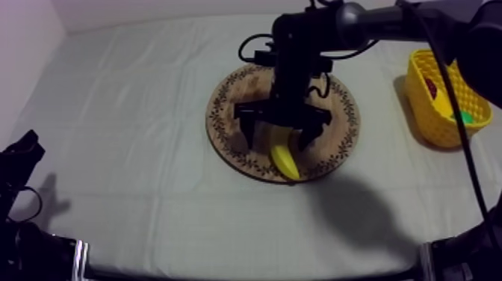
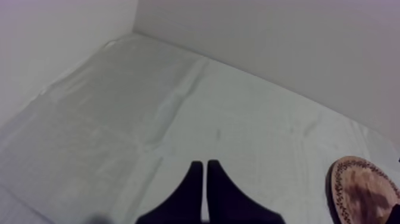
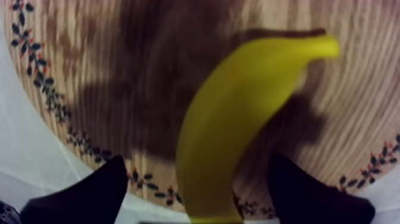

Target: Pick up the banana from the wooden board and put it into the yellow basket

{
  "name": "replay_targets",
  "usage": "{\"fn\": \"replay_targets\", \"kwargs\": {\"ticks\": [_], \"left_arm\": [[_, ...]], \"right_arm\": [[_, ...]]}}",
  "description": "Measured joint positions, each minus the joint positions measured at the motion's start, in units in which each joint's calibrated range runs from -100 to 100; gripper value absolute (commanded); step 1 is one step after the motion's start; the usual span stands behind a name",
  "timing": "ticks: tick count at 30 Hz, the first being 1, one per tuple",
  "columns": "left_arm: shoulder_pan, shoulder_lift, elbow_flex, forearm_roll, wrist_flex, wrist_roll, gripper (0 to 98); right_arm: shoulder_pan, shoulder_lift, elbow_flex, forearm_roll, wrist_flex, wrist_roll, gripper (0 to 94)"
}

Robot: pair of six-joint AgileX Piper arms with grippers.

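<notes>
Two black fingers of the right gripper [image 1: 278, 140] stand wide apart over the wooden board [image 1: 231, 105], one on each side of the banana [image 1: 284, 158], and they have hold of nothing. The banana lies flat on the board, close to the rim nearest the table's front edge, with one end reaching almost to the patterned border. The yellow basket [image 1: 441, 123] sits at the table's right edge, well apart from the board, with a small red fruit [image 1: 431, 86] already inside.

I judge the step in hand to be the grasp itself: the approach looks finished and the closing is not yet done. The next move calls for the last bit of descent, if any is needed, and then a squeeze across the banana's thick middle. Its curved, smooth skin could roll or slip if only one finger meets it first.

From above, the arm hides much of the gripper, so how far the fingers stand off the fruit is hard to read. The right wrist view settles this: bare wood shows between the banana and each finger [image 3: 89, 196], so neither touches it. The left wrist view shows the left gripper [image 2: 205, 167], its fingers lying together as a narrow wedge around nothing, over bare cloth with the board's rim off to one side.
</notes>
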Motion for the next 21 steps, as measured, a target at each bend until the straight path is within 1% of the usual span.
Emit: {"fn": "replay_targets", "kwargs": {"ticks": [4,15,21], "left_arm": [[0.0,0.0,0.0,0.0,0.0,0.0,0.1],[0.0,0.0,0.0,0.0,0.0,0.0,0.1],[0.0,0.0,0.0,0.0,0.0,0.0,0.1]], "right_arm": [[0.41,1.44,-1.36,0.29,-0.53,-0.05,73.3],[0.9,1.86,-1.44,0.12,-2.06,0.41,38.8],[1.36,1.02,0.07,0.39,-3.98,1.06,26.5]]}}
